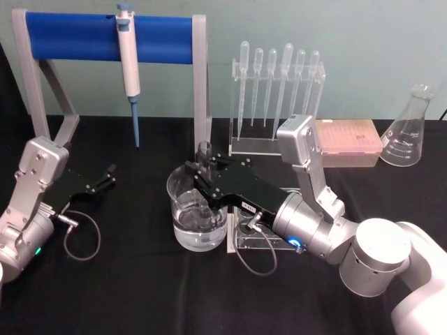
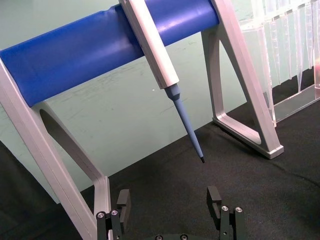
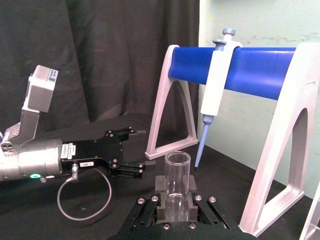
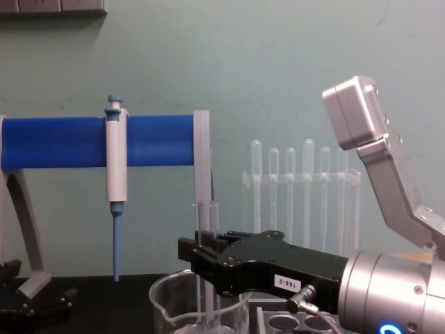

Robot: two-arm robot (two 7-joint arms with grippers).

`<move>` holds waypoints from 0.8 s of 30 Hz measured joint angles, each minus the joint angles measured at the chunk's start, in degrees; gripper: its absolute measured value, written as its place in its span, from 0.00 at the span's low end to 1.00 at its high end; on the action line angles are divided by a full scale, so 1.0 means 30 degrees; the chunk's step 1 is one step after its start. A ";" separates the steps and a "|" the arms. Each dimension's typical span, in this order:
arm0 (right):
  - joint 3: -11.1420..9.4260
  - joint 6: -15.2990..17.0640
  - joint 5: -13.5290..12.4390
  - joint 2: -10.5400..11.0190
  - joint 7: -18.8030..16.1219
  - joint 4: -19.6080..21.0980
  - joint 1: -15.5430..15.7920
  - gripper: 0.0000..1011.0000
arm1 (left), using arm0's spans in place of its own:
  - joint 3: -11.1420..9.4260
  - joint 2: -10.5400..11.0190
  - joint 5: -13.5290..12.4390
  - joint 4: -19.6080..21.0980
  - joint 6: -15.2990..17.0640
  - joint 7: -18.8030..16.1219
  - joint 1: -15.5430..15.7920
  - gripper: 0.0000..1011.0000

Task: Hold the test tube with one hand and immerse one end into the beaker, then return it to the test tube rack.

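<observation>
Your right end effector reaches in from the right over the black surface. Its black fingers are closed on the test tube, clamping it from both sides partway down. The right wrist view shows this grip closely: the two pads press on the glass of the test tube, and its open rim stands clear above the right end effector.

You are holding the tube upright, directly over the beaker. Its lower part goes down inside the beaker's wall. The beaker has clear liquid in its lower half, but you cannot tell whether the tube's round end is below the liquid's surface. From the chest view, the test tube passes down through the right end effector and into the beaker.

The test tube rack sits just beside the beaker on its right, under your right wrist.

Your left end effector rests low at the left of the surface, well apart from the beaker. Its fingers are spread wide and hold nothing. In the left wrist view, the left end effector faces the pipettor, which hangs on the blue-barred stand.
</observation>
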State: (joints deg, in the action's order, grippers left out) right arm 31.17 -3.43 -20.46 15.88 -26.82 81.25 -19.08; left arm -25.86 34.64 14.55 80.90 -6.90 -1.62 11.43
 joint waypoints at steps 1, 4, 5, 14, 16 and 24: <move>0.0004 0.0000 -0.0001 0.0001 0.0000 -0.0001 0.0000 0.22 | 0.0001 -0.0001 0.0001 0.0000 -0.0001 0.0000 0.0000 0.99; 0.0018 0.0000 -0.0007 0.0009 -0.0002 0.0001 -0.0001 0.22 | 0.0001 0.0001 0.0001 0.0000 -0.0001 -0.0001 0.0000 0.99; 0.0021 0.0000 -0.0009 0.0010 -0.0001 0.0001 -0.0001 0.22 | 0.0000 0.0000 0.0000 0.0001 -0.0001 0.0000 0.0000 0.99; 0.0042 0.0000 -0.0029 0.0022 -0.0001 0.0013 -0.0013 0.22 | 0.0000 0.0000 0.0000 0.0000 -0.0001 0.0000 0.0000 0.99; 0.0045 0.0001 -0.0034 0.0024 0.0001 0.0015 -0.0016 0.22 | 0.0001 0.0000 -0.0001 0.0000 0.0000 -0.0001 0.0000 0.99; 0.0061 0.0002 -0.0048 0.0035 0.0004 0.0023 -0.0023 0.22 | 0.0000 0.0000 0.0000 0.0000 0.0000 0.0000 0.0000 0.99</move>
State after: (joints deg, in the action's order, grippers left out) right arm 31.35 -3.43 -20.60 15.99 -26.81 81.32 -19.15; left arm -25.86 34.65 14.55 80.90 -6.90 -1.62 11.43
